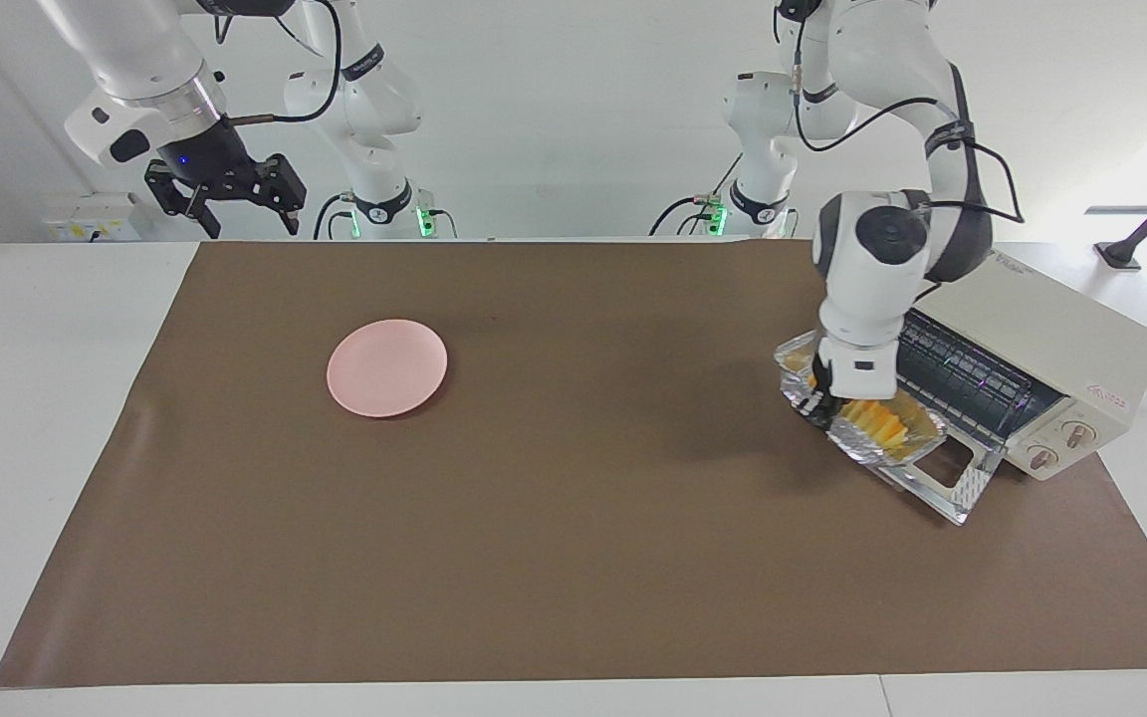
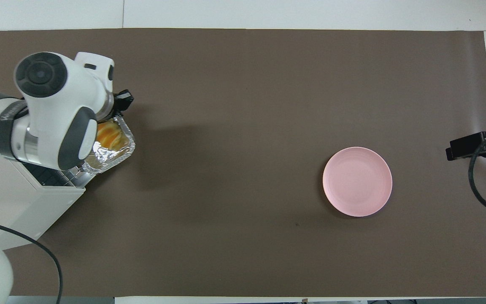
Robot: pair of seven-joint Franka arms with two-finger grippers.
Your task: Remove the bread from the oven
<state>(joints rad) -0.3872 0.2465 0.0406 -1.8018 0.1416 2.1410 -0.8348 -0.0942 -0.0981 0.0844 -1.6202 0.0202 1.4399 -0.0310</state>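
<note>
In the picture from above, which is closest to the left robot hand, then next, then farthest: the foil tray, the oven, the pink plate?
From the left gripper:
1. Foil tray: gripped at its rim, with the bread in it, over the oven's open door.
2. Oven: beside the tray, at the left arm's end.
3. Pink plate: toward the right arm's end.
</note>
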